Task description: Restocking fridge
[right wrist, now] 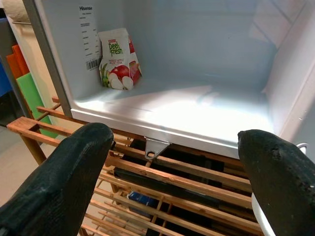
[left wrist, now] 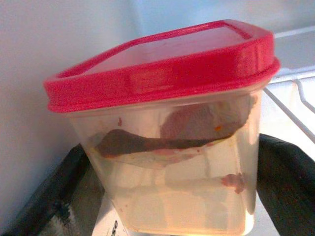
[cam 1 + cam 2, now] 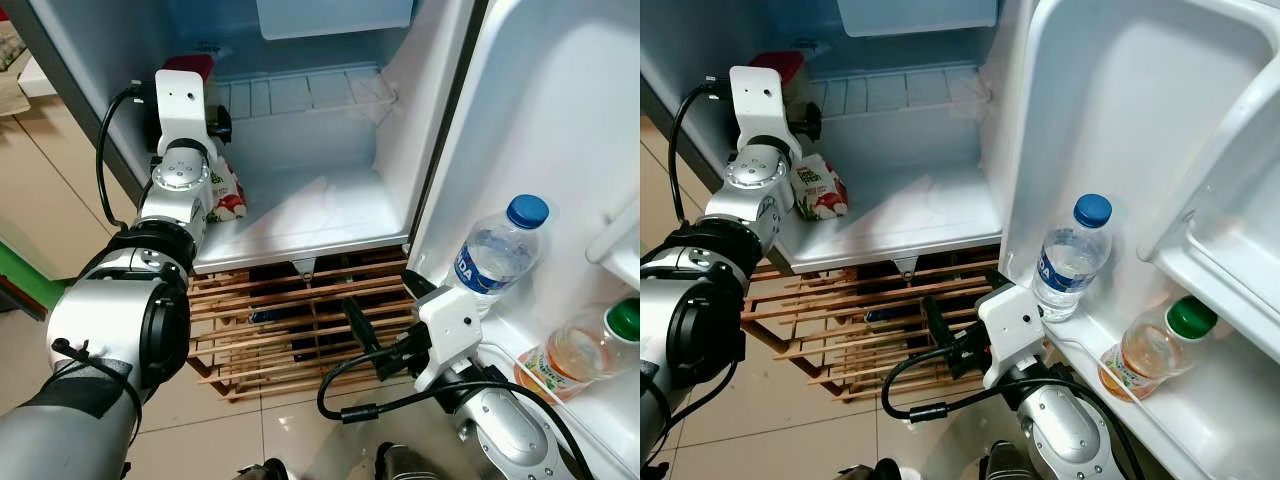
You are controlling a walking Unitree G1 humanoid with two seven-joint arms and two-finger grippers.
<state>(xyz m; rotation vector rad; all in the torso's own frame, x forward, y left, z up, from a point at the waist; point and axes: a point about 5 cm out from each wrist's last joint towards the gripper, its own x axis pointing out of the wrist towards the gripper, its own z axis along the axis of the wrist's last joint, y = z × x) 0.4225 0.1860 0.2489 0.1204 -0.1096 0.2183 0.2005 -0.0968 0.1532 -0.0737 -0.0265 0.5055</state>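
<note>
The left gripper (image 2: 162, 206) pinches a red-lidded tub (image 2: 167, 132) over the fridge shelf (image 3: 300, 95). Let go early, it could tip. The right gripper (image 1: 172, 162) hangs wide open, empty.

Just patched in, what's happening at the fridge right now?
The left tool holds a clear plastic container with a red lid inside the open white fridge, up by the wire shelf. A red-and-white apple juice carton stands on the fridge floor. The right tool hangs open and empty in front of the wooden slatted rack. Two bottles sit in the door.
</note>
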